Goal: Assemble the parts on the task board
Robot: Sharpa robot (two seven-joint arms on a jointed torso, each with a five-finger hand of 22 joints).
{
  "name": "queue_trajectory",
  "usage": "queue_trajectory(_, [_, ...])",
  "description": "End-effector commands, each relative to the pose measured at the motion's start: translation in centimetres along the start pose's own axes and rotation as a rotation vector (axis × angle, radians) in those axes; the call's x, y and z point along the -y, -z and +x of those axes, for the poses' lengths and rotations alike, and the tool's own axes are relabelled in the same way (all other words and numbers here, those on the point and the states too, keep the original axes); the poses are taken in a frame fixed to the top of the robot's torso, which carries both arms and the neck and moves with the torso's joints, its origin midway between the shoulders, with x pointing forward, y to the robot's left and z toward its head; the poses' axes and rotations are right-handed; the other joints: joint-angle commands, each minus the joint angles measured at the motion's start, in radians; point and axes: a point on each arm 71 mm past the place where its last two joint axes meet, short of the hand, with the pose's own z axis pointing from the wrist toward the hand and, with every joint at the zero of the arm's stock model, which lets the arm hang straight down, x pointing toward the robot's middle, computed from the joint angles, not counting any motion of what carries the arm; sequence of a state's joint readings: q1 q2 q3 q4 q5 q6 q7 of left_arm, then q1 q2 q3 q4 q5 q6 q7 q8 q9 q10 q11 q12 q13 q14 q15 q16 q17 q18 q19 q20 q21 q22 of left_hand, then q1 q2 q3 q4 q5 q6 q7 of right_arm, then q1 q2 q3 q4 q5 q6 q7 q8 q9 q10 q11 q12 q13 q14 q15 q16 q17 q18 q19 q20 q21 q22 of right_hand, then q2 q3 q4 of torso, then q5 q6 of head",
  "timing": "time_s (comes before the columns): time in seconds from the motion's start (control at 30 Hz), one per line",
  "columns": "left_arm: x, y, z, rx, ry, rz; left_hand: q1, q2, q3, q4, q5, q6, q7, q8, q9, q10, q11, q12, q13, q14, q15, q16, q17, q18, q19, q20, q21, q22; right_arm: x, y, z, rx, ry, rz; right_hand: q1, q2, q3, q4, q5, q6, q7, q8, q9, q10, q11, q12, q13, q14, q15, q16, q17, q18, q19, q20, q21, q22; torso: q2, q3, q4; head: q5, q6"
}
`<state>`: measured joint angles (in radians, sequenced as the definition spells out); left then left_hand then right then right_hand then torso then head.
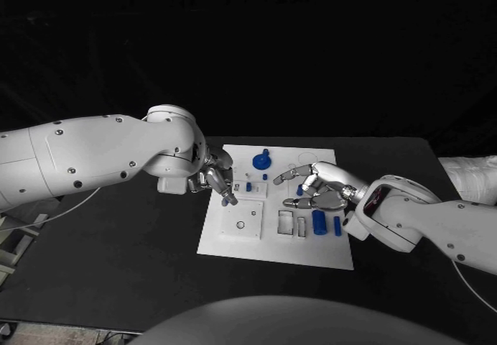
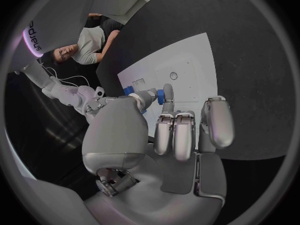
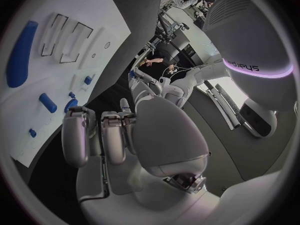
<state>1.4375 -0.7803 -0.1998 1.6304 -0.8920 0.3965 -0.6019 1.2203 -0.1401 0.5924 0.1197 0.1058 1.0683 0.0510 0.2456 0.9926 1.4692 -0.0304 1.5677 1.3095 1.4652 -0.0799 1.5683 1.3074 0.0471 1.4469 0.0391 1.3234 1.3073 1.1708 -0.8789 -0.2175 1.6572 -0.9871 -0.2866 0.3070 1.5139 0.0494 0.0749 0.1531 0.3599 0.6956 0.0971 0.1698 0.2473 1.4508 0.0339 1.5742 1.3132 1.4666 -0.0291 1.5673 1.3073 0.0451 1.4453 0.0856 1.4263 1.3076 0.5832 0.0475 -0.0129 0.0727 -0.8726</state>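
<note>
Black tabletop point(image 1: 124, 259) under white board point(image 1: 271, 248) at centre. Left robot hand point(image 1: 215, 183) over board's left edge, fingers curled, small blue part held. Right robot hand point(image 1: 316, 188) above blue parts point(image 1: 320, 221), grasp unclear.

left arm: reaches in from the worktop's left edge | left hand point(image 1: 215, 182): fingers curled downward, small blue part held | right arm: enters from the right edge | right hand point(image 1: 316, 188): fingers bent and spread apart, grip cannot be told
</note>
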Motion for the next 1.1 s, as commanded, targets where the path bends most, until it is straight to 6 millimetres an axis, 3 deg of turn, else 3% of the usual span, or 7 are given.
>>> queue_trajectory(0.03, [1.0, 0.1, 0.1, 0.014, 0.03, 0.09, -0.002, -0.013, 0.067, -0.057, -0.009, 0.015, -0.022, 0.003, 0.0, 0.102, -0.003, 0.003, 0.261, 0.106, 0.003, 0.002, 0.263, 0.006, 0.004, -0.003, 0.004, 0.193, -0.7, -0.2, 0.7, -0.034, 0.025, -0.038, 0.003, -0.008, 0.007, -0.002, -0.008, 0.003, -0.002, -0.004, -0.002, 0.12, -0.021, -0.003, 0.258, 0.104, -0.005, 0.003, 0.264, -0.005, 0.004, -0.004, 0.007, 0.211, 0.002, 0.0012, -0.0003, -0.006, 0.0])
queue_trajectory(0.6, [2.3, -0.5, 0.7, -0.074, 0.078, 0.142, 0.0, -0.017, 0.066, -0.043, -0.024, 0.011, -0.022, 0.006, -0.003, 0.102, -0.003, 0.003, 0.261, 0.106, 0.003, 0.002, 0.263, 0.008, 0.001, -0.003, -0.002, 0.191, -1.5, -1.1, 2.4, -0.088, 0.035, -0.078, 0.009, -0.025, 0.034, -0.013, -0.02, -0.001, -0.039, -0.024, -0.024, 0.12, -0.048, -0.003, 0.258, 0.104, -0.025, 0.003, 0.264, -0.004, 0.002, -0.021, 0.005, 0.21, 0.002, 0.0019, 0.0004, -0.015, 0.0])
queue_trajectory(1.1, [2.9, -0.7, 0.9, -0.08, 0.072, 0.146, 0.0, -0.016, 0.066, -0.039, -0.025, 0.011, -0.022, 0.007, -0.004, 0.102, -0.003, 0.003, 0.261, 0.106, 0.003, 0.002, 0.263, 0.008, 0.001, -0.003, -0.001, 0.191, -1.6, -1.4, 3.2, -0.107, 0.025, -0.086, 0.011, -0.029, 0.042, -0.017, -0.024, 0.001, -0.051, -0.027, -0.029, 0.12, -0.056, -0.003, 0.258, 0.104, -0.032, 0.003, 0.264, -0.004, 0.001, -0.027, 0.004, 0.209, 0.002, 0.0014, -0.0002, -0.014, 0.0])
